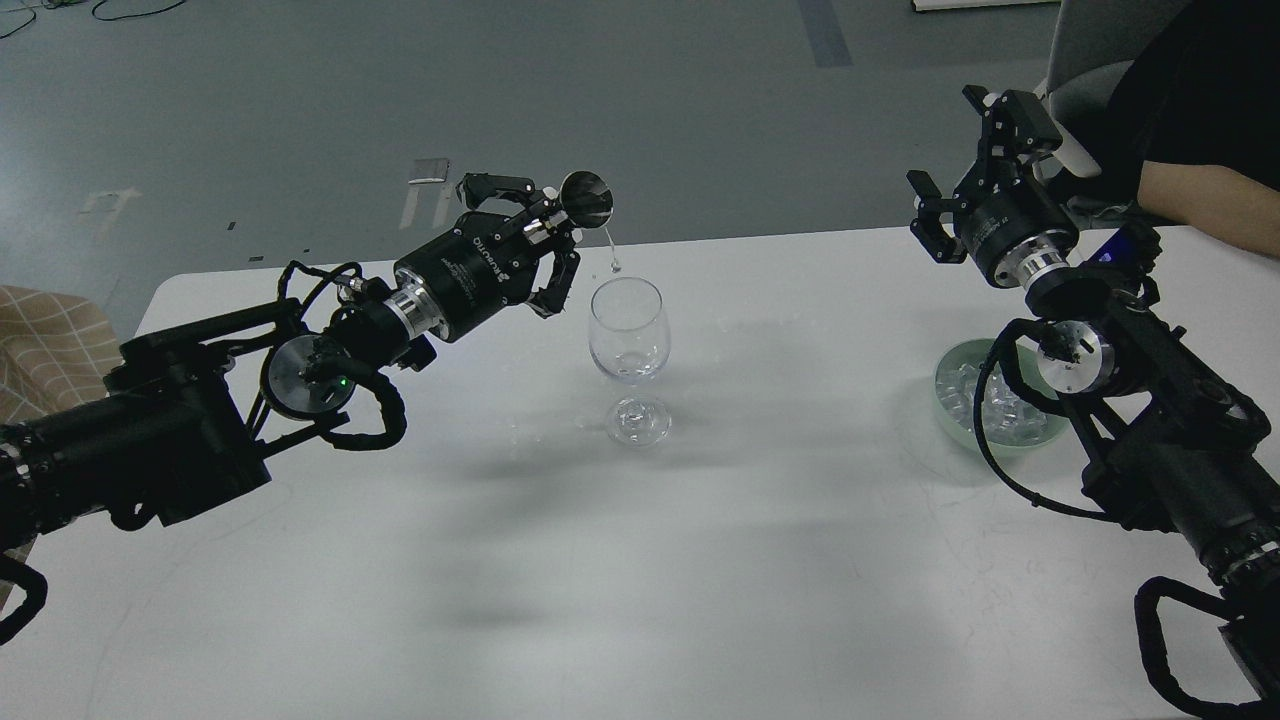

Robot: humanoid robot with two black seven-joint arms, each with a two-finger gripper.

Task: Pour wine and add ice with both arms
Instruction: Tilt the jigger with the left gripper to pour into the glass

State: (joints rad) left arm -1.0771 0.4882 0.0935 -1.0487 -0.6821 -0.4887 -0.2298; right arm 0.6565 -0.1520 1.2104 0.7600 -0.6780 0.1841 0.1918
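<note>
Head view shows the left gripper [545, 240] clamped around a small dark cup [587, 197], tipped on its side so its mouth faces the camera. A thin stream of wine [611, 252] falls from the cup's lip toward the glass [627, 330], which stands upright near the middle of the table [700, 560]. The stream falls toward the opening of the glass, slightly left of its centre, so the likeliest fault is liquid missing or running down the outside; a small drift of the left arm toward the table's left edge would cause it. The cup sits above and just left of the glass, not touching it. A knock from the fingers hanging beside the rim could also topple the glass.

The right gripper [960, 190] is held high near the far right edge, fingers spread and empty. Ice [985, 395] lies heaped in a pale green bowl [950, 400] by the right edge, partly hidden behind the right arm, below and nearer than that gripper, well apart from the glass.
</note>
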